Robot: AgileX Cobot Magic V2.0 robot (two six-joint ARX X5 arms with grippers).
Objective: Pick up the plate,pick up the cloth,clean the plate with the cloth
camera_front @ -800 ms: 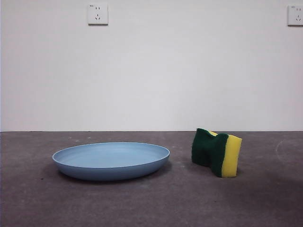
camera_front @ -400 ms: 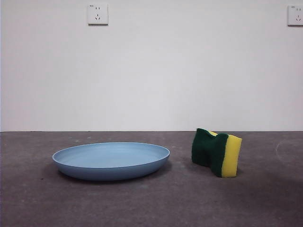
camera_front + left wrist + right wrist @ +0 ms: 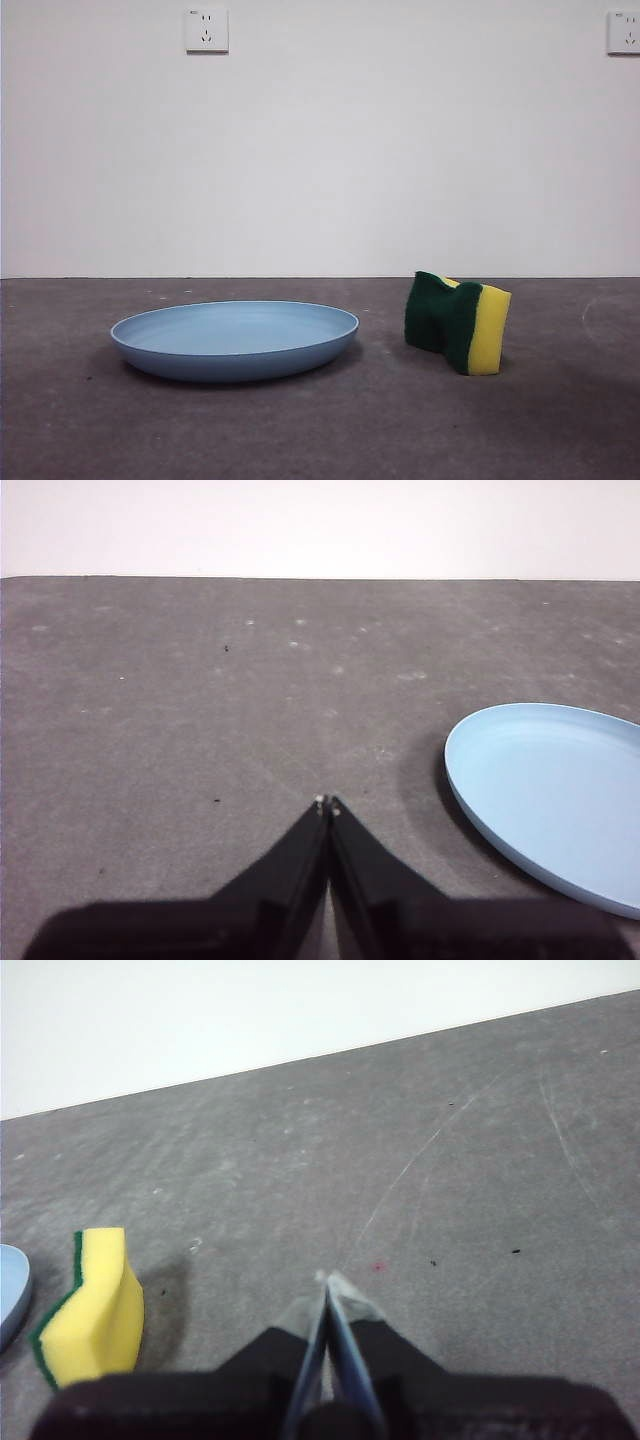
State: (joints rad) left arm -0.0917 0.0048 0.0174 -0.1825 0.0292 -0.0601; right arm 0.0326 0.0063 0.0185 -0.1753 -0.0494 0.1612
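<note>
The light-blue plate [image 3: 235,338] lies flat on the dark grey table, left of centre in the front view. It also shows in the left wrist view [image 3: 550,790]. The cloth, a yellow sponge with a green scouring layer [image 3: 458,322], stands on its edge to the right of the plate. It also shows in the right wrist view [image 3: 92,1308]. My left gripper [image 3: 327,803] is shut and empty, over bare table, apart from the plate. My right gripper [image 3: 327,1280] is shut and empty, apart from the sponge. Neither arm shows in the front view.
A white wall stands behind the table with two sockets, one at the upper left [image 3: 206,30] and one at the upper right [image 3: 623,32]. The table [image 3: 320,430] is dark grey and scuffed.
</note>
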